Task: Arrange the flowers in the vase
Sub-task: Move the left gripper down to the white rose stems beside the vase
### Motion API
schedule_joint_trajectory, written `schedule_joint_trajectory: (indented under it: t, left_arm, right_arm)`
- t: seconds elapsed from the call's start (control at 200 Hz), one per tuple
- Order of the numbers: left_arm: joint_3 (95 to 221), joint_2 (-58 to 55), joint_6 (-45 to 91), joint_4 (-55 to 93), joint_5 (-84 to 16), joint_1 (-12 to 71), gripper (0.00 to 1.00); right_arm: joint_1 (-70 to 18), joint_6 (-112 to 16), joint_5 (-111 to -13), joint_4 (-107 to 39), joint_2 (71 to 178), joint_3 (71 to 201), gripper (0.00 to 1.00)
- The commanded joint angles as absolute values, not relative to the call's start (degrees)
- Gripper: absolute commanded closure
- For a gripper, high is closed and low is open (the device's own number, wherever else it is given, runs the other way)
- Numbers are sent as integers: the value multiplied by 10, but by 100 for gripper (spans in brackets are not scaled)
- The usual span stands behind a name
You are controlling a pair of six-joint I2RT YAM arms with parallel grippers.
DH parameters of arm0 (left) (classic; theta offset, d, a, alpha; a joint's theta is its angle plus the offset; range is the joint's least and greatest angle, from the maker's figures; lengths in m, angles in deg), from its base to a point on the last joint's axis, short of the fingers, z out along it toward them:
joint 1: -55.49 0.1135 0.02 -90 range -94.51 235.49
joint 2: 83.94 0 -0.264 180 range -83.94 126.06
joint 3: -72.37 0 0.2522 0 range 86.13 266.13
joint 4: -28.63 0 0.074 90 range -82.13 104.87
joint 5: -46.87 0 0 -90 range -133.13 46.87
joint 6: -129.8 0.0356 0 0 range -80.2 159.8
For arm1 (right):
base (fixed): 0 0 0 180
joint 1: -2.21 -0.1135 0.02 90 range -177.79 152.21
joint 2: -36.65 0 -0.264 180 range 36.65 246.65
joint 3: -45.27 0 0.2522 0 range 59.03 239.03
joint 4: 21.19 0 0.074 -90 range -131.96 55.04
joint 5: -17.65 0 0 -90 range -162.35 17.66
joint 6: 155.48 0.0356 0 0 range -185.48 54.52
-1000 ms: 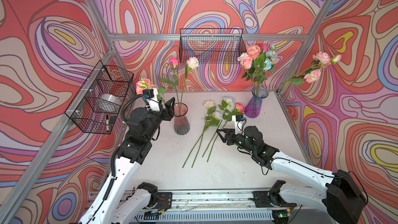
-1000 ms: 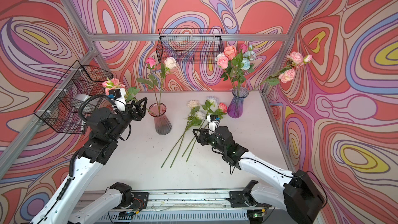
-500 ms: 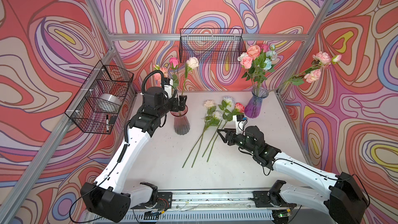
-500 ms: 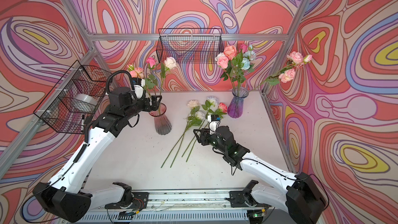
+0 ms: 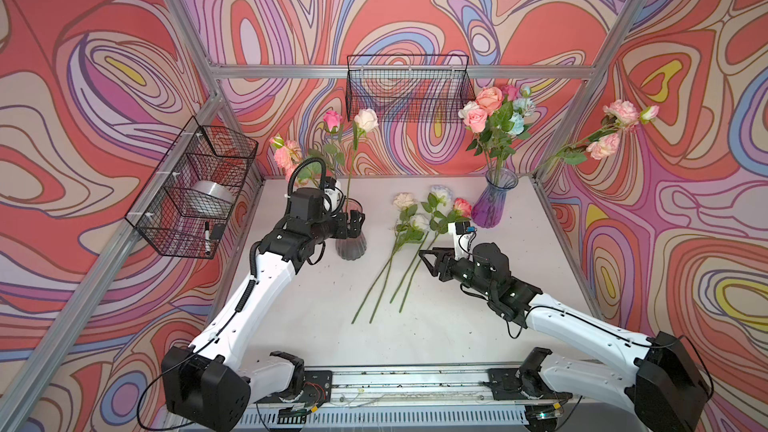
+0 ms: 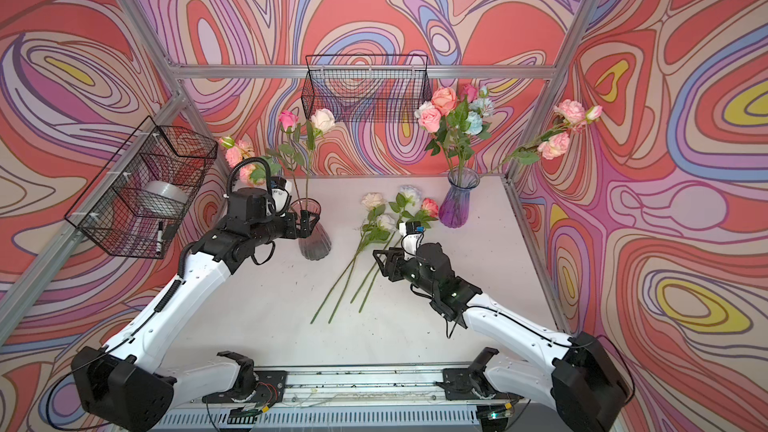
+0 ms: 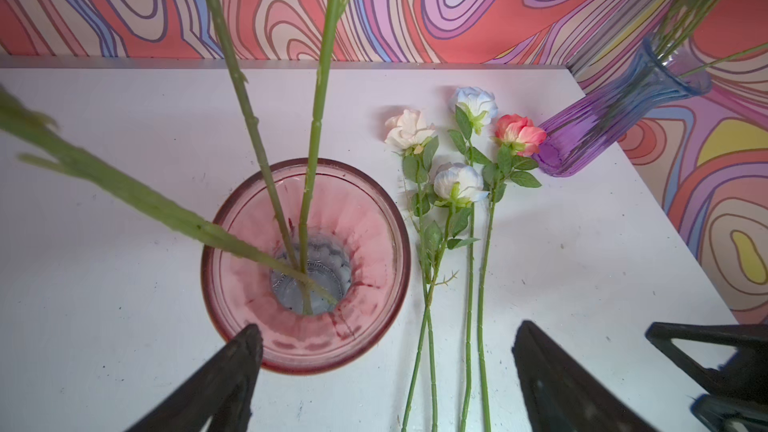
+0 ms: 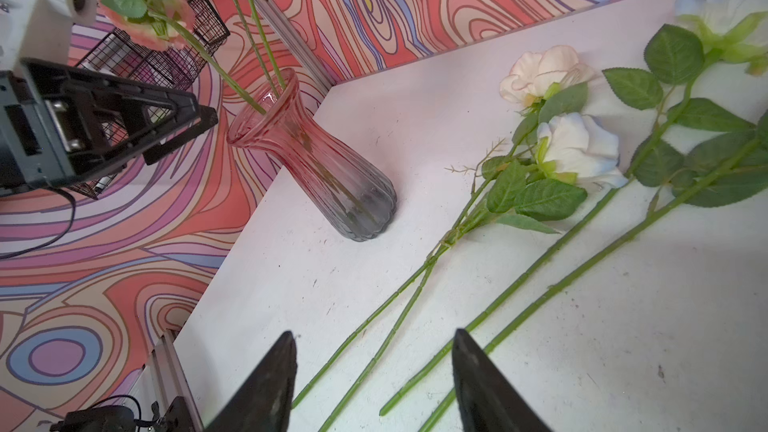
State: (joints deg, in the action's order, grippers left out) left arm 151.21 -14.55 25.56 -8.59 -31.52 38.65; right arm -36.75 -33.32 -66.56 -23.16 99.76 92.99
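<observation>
A pink-to-grey glass vase (image 5: 351,238) (image 6: 314,238) stands left of centre with three of the flowers in it: a pink rose (image 5: 332,120), a cream rose (image 5: 366,119) and a pink cluster (image 5: 286,153) that leans left. The left wrist view shows their three stems reaching the vase's bottom inside its rim (image 7: 374,201). My left gripper (image 5: 354,223) (image 7: 388,328) is open beside the rim and holds nothing. Several more flowers (image 5: 415,222) (image 8: 577,147) lie flat at mid-table. By their stems my right gripper (image 5: 424,255) (image 8: 374,335) hovers open and empty.
A purple vase (image 5: 494,201) with a full bouquet (image 5: 494,114) stands at the back right; one pink spray (image 5: 615,126) leans out to the right post. Wire baskets hang on the left wall (image 5: 195,189) and the back wall (image 5: 409,87).
My left gripper carried the pink cluster from the upper left over to the pink vase, opened and let it go; its stem now stands in the vase. The right gripper barely moved.
</observation>
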Motion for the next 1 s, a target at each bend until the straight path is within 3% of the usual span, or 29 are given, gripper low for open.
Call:
schedule_joint_trajectory:
  t: [0.0, 0.305, 0.491, 0.626, 0.736, 0.991]
  left_arm:
    - [1509, -197, 249, -91, -286, 381, 9]
    - [1500, -285, 262, -170, -269, 351, 25]
    - [1456, -289, 236, -159, -294, 283, 51]
    - [1434, -223, 231, -150, -414, 192, 62]
    - [1434, -149, 210, -138, -438, 176, 74]
    - [1461, 28, 221, -110, -458, 152, 76]
  right_arm:
    - [-365, -345, -676, -241, 991, 926, 39]
    - [-365, -294, -696, -217, 986, 923, 39]
    - [-365, -280, -716, -241, 1017, 937, 48]
    - [-365, -276, -759, -277, 1033, 948, 63]
    - [-364, -265, -800, -321, 1032, 955, 68]
    - [-351, -276, -817, -362, 1029, 956, 72]
